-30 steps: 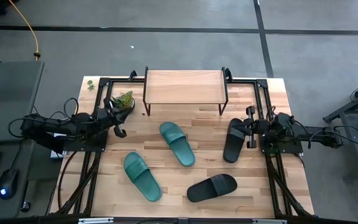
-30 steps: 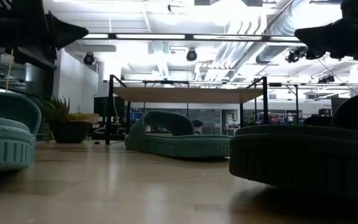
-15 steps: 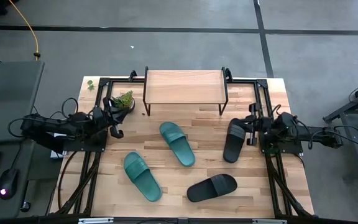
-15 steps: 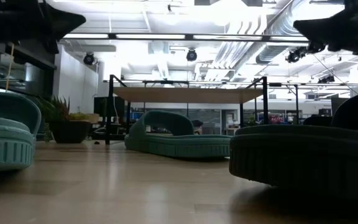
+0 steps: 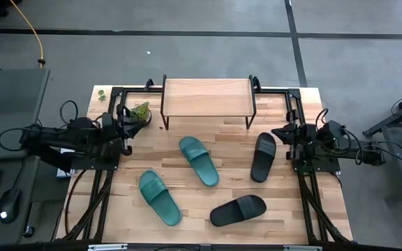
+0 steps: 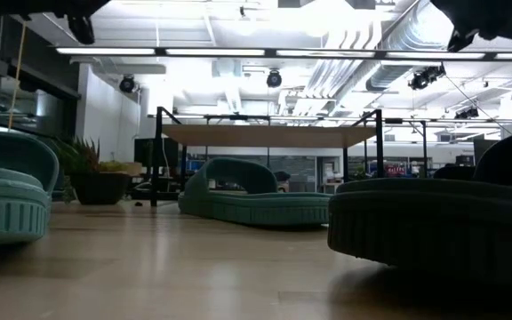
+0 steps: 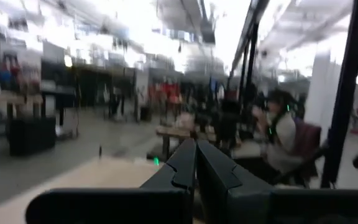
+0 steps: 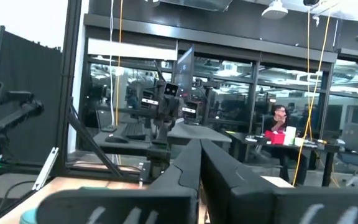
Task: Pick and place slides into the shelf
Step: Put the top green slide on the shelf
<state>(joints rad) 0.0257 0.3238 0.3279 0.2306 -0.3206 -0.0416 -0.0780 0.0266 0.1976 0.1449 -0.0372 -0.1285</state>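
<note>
We find the left tool (image 5: pixel 126 130) clenched and holding nothing, its two dark fingers (image 7: pixel 182 167) pressed together, poised at the left edge of the tabletop (image 5: pixel 243 181) near a small potted plant (image 5: pixel 140 110). The right tool (image 5: pixel 283 134) is likewise clenched and empty, at the right edge just beside one black slide (image 5: pixel 262 156).

On the light wooden planks of the tabletop we see four slides lying loose. A teal slide (image 5: pixel 199 160) rests near the middle, another teal slide (image 5: pixel 160 197) sits toward the front left, and the second black slide (image 5: pixel 238 210) lies at the front, right of centre. The shelf (image 5: pixel 206 97) stands at the back of the tabletop with its plank top bare, well apart from all four slides.

From table height we look under the shelf (image 6: pixel 265 135) into a bright hall with ceiling lights and ducts. The right wrist view shows glass partitions, desks and a seated person (image 8: pixel 280 126) far off.
</note>
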